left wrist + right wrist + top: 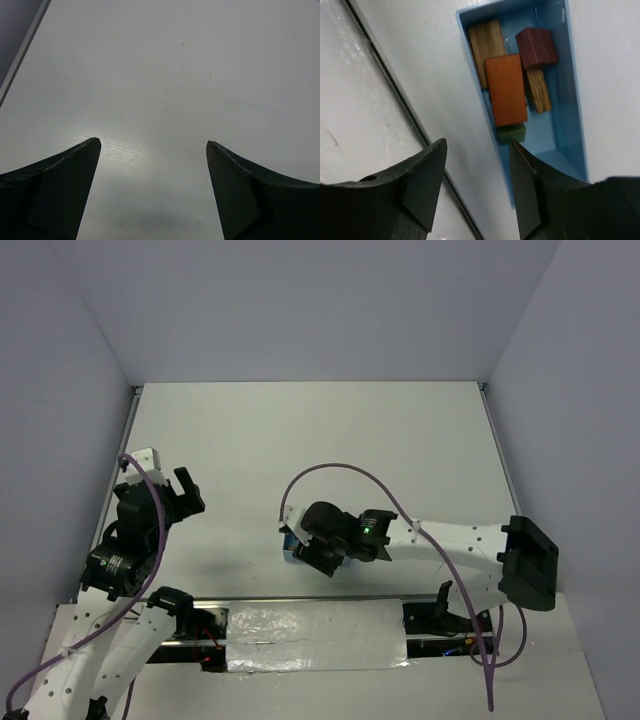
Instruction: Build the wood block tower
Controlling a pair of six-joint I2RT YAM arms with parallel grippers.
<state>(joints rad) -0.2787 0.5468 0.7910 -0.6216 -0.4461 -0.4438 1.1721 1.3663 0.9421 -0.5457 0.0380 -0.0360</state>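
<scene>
No stacked wood block tower is in view; the blocks lie loose in a light-blue tray (575, 100). An orange block (506, 90) rests on top of a green piece (512, 134). A dark red block (536, 47) and two pale wooden blocks (486, 45) (539, 90) lie beside them. My right gripper (477, 144) hangs over the tray's near end with its jaws apart, one finger inside the tray and one outside its long wall. In the top view, this gripper (305, 550) covers most of the tray (288, 552). My left gripper (152, 144) is wide open over bare table, far to the left (185, 495).
A dark seam (385, 75) runs along the table beside the tray. A taped plastic sheet (315, 635) lies between the arm bases at the near edge. Grey walls enclose the white table (320, 440) on three sides.
</scene>
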